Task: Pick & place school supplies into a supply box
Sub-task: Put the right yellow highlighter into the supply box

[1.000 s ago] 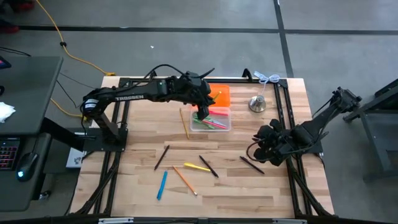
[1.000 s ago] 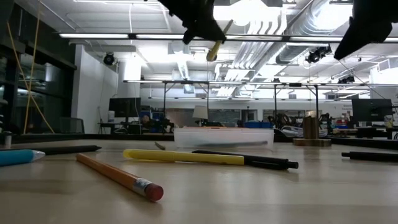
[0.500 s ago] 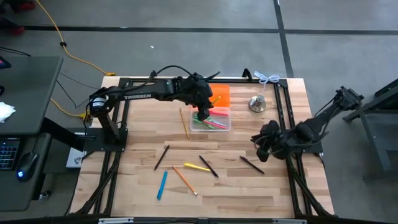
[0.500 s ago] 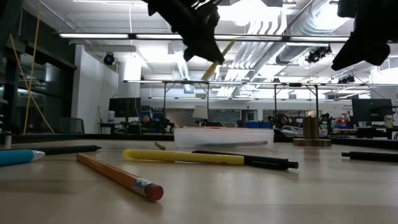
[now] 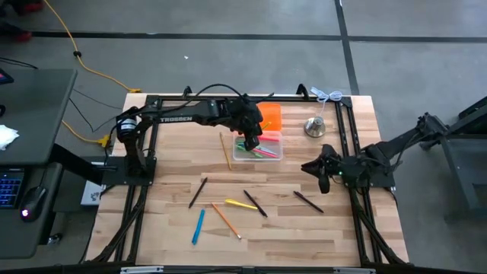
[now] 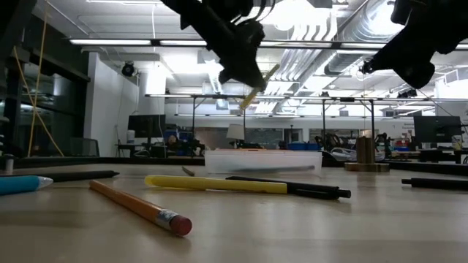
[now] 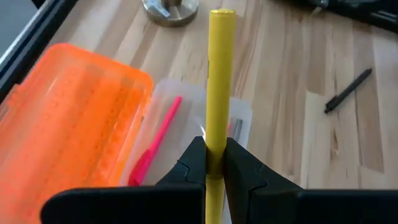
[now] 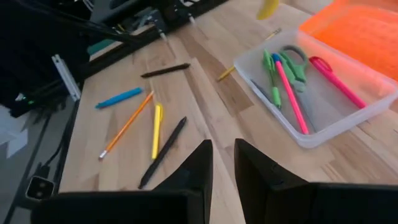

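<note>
While the left hand (image 7: 215,163) hangs above the box (image 5: 258,148), it is clenched on a yellow pen (image 7: 219,81) that stands clear of the desk (image 5: 274,236), its tip tilting down toward the clear tub in the low view. The box sits at the far middle of the desk with its orange lid (image 5: 271,115) touching its far side. Inside it the right wrist view shows green-handled scissors (image 8: 291,57), two pink pens and a green one, though more may be hidden.

Seven supplies lie loose on the desk — a wooden pencil (image 5: 225,151) just left of the box, a black pen (image 5: 198,192) nearer the front, a blue pen (image 5: 198,226), an orange pencil (image 5: 226,220), a yellow pen crossed by a black one (image 5: 255,203) at the middle front, and another black pen (image 5: 308,201) to the right. With the one in the grip, that makes eight outside the box.

The right hand (image 5: 323,169) hovers above the desk right of the box, its fingers (image 8: 189,171) close together with a narrow gap and nothing between them.

White lettering on the left arm reads TROSSEN. A silver bell (image 5: 315,127) stands right of the lid, apart from it. Black frame rails run along the desk's sides, and a yellow cable (image 5: 76,53) trails over the floor beyond the far-left corner.
</note>
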Motion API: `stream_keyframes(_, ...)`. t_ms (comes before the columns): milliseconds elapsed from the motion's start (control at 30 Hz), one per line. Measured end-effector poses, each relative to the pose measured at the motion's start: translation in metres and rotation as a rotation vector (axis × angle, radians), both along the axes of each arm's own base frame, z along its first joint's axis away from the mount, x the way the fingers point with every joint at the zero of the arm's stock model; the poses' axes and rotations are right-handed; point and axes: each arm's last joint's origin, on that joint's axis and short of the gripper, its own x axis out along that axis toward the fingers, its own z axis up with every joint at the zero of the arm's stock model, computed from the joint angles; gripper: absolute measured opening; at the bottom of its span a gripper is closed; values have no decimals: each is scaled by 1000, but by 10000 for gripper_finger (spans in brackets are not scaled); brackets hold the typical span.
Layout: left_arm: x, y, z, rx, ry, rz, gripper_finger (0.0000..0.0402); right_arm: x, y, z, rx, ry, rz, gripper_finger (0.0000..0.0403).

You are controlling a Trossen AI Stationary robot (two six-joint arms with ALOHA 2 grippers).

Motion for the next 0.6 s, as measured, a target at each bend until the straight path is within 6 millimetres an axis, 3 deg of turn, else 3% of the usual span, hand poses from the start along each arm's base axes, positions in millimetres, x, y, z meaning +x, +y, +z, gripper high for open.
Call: stream_keyframes(600, 15, 5, -30, -41, 45, -10, 56, 10, -20, 3, 9, -72, 145, 43)
